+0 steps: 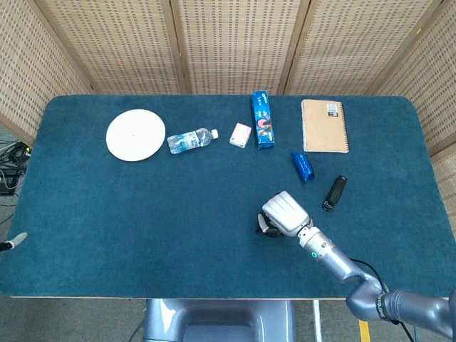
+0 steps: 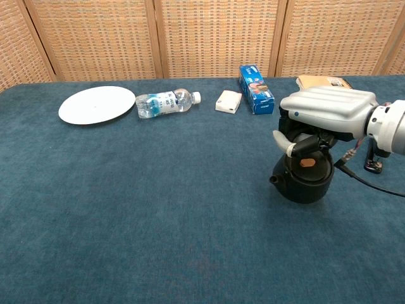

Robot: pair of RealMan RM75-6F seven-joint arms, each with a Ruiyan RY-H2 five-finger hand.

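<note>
Overhead first: my right hand (image 1: 284, 212) sits near the front of the blue table (image 1: 142, 206), back of the hand up, the forearm running off toward the front right corner. It covers most of a small black pot (image 1: 263, 225), of which only a dark sliver shows at the hand's left edge. Well behind it lie a blue pouch (image 1: 302, 167) and a black remote (image 1: 333, 192), with a brown notebook (image 1: 325, 125) further back. Along the far side I log a blue box (image 1: 262, 119), a small pink box (image 1: 241, 135), a water bottle (image 1: 192, 140) lying flat and a white plate (image 1: 135, 135). At the left frame edge a small grey tip shows; it is a fingertip of my left hand.

Chest view next: the right hand (image 2: 327, 113) is arched palm-down over the black pot (image 2: 302, 179), which is tilted and lifted off the cloth. The fingers (image 2: 302, 142) curl down onto its top; it looks like a grasp at the rim. The wrist extends right, out of frame.
</note>
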